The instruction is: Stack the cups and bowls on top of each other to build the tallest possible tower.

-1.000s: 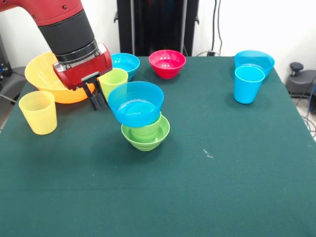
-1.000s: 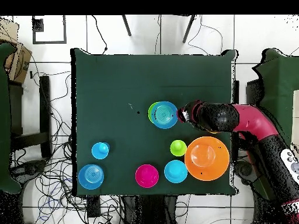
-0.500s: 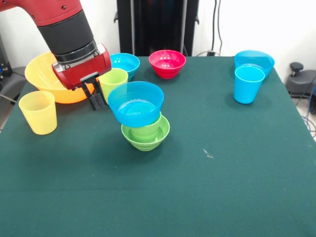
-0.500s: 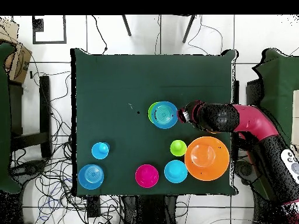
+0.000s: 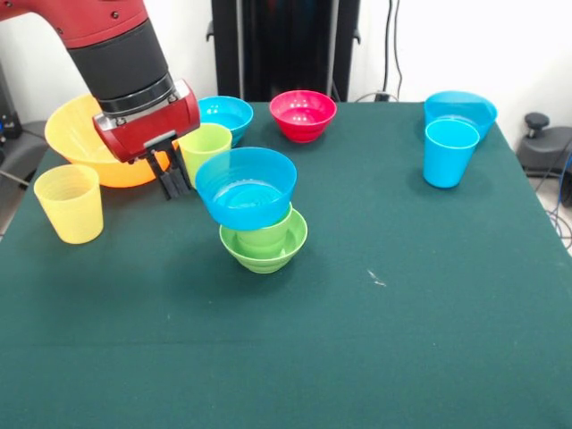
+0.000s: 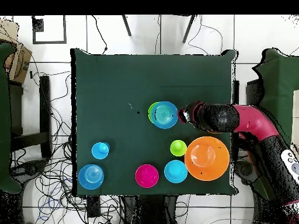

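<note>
Currently the tower [image 5: 257,210] sits just right of the gripper [image 5: 172,183] in the front view; jaws together, gripping nothing. Loose: three cups, four bowls.

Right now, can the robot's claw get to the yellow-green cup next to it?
Probably yes. The claw hangs just beside the yellow-green cup, with nothing between them. The big orange bowl and the tower sit close on either side, so it would need to move carefully.
</note>
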`<act>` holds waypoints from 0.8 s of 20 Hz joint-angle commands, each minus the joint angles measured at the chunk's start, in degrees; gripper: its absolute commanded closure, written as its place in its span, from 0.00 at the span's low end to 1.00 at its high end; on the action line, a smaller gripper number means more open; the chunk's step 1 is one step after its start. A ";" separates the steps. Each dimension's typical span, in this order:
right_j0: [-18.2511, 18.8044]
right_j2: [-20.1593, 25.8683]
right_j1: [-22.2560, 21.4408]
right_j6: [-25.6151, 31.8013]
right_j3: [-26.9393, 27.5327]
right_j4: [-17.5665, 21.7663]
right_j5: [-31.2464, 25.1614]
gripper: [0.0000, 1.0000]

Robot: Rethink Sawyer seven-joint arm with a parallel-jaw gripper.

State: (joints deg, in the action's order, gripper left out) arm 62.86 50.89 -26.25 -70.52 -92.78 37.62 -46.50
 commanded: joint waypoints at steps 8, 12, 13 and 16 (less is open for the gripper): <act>-4.81 -3.18 -1.57 2.94 -2.76 4.46 2.48 1.00; -4.53 -3.48 -1.80 2.80 -3.28 4.61 2.96 1.00; -4.57 -3.58 -1.80 2.73 -3.25 4.61 2.99 1.00; -4.91 -3.80 -1.92 2.18 -3.15 4.52 3.09 1.00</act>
State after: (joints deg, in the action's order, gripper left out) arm 60.81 50.47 -27.70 -70.52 -92.79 38.25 -46.50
